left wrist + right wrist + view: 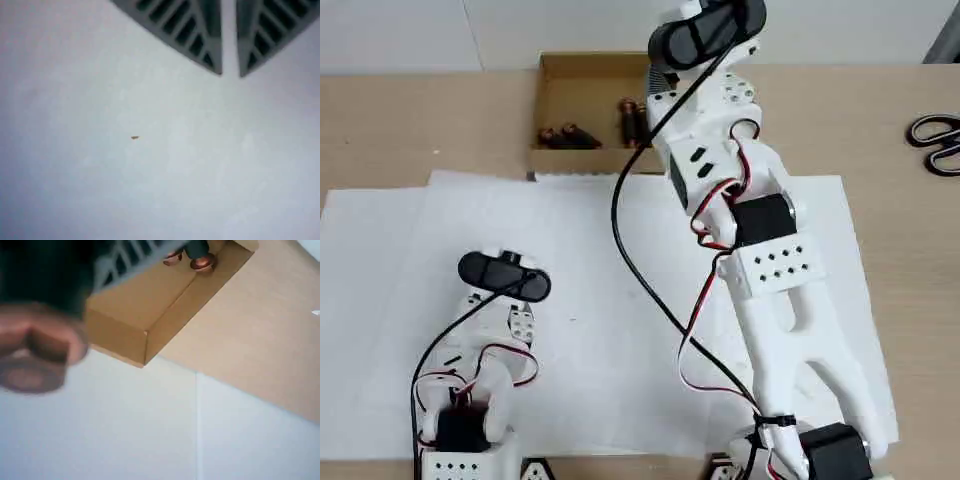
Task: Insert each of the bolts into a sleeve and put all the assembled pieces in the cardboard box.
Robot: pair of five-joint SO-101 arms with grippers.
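The cardboard box stands at the back of the table with several dark, copper-tipped assembled pieces lying inside. My right gripper hangs over the box's right wall. In the right wrist view a blurred copper-brown piece sits close in the right gripper, with a grey finger above it. The box's corner and more pieces lie beyond. My left gripper rests low over the white paper at the front left. Its grey fingertips stand almost together with nothing between them.
A white paper sheet covers the middle of the wooden table. Black-handled scissors lie at the far right edge. The right arm's white links and cables stretch diagonally across the paper's right half.
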